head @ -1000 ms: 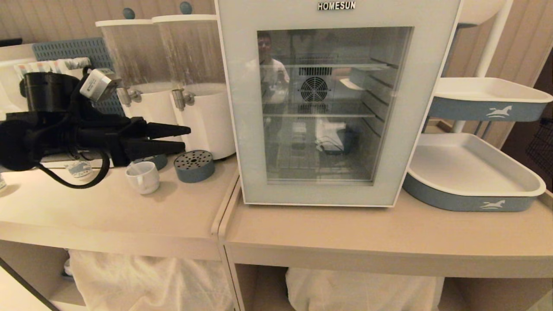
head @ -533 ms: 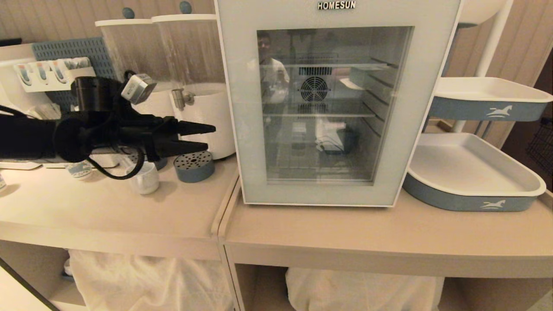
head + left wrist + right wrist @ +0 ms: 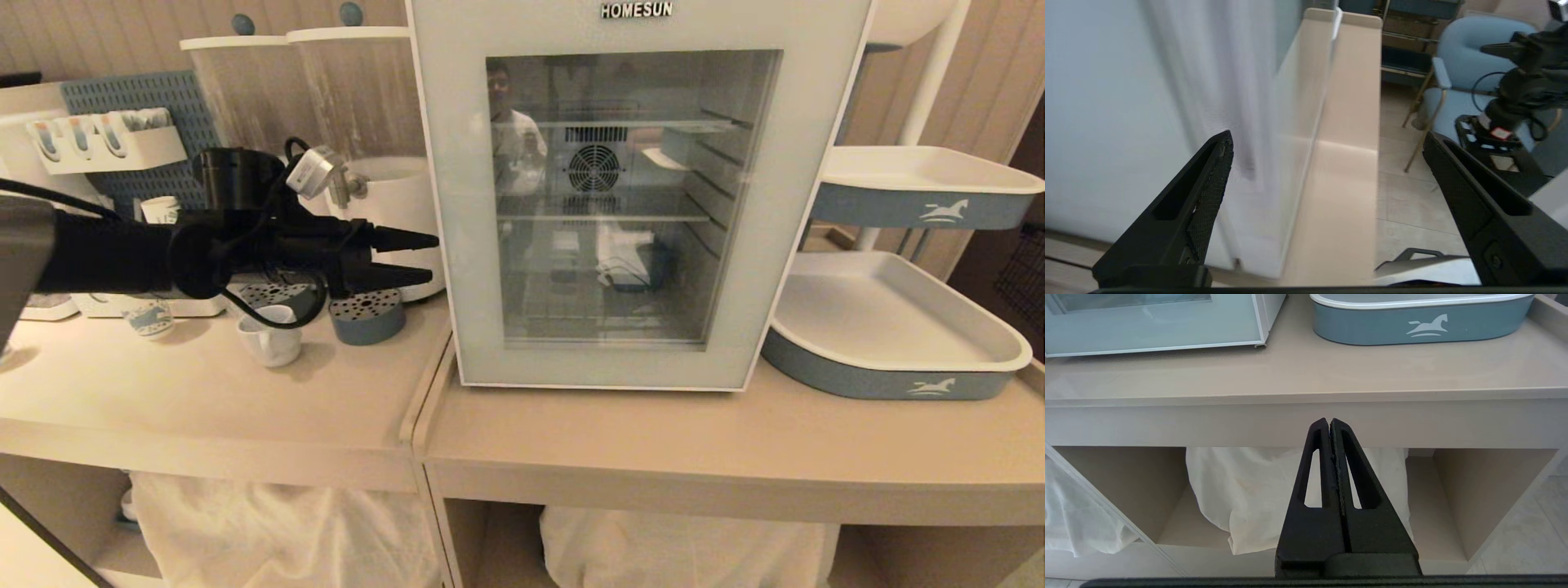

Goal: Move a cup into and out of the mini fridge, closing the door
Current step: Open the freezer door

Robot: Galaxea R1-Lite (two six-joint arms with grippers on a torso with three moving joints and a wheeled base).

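The mini fridge stands on the right counter with its glass door shut. Wire shelves and a round fan grille show through the window. The cup, a small white mug, sits on the left counter below my left arm, partly crossed by a cable. My left gripper is open and empty, level, its tips just short of the fridge's left side. In the left wrist view that gripper faces the fridge's white side wall. My right gripper is shut and parked below the counter's front edge.
Two white drink dispensers stand behind the left arm, with round blue drip trays and a patterned paper cup. A tiered stand of blue-and-white trays fills the right. White cloth bags lie under the counters.
My left arm has moved to the right across the left counter, from above the cup to just beside the fridge's left side. The cup and the door have not moved.
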